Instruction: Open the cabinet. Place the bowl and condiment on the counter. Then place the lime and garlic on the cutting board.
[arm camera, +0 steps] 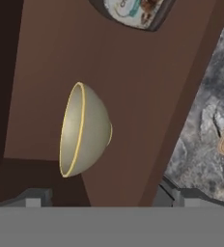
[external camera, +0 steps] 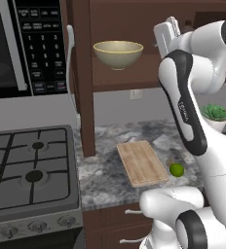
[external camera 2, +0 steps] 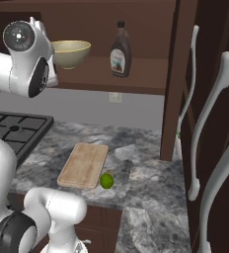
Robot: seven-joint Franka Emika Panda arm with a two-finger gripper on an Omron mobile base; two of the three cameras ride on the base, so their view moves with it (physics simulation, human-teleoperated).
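The cabinet stands open, its door (external camera: 84,78) swung out edge-on. On its shelf (external camera 2: 136,74) rest a beige bowl (external camera: 118,52) (external camera 2: 70,52) (arm camera: 82,129) and a dark condiment bottle (external camera 2: 120,49) (arm camera: 133,8) to the bowl's right. My gripper (arm camera: 106,198) is open, up at shelf height just in front of the bowl, and holds nothing; its fingertips (arm camera: 33,198) stand wide apart. Down on the counter lies a wooden cutting board (external camera: 141,163) (external camera 2: 84,164) with a green lime (external camera: 176,169) (external camera 2: 106,181) off its right edge. A small pale lump, apparently the garlic (external camera 2: 108,172), touches the lime.
A gas stove (external camera: 29,170) and a microwave (external camera: 22,44) are to the left. A potted plant (external camera: 215,114) stands at the back right of the counter. Tall cabinet doors with white handles (external camera 2: 205,123) close off the right side.
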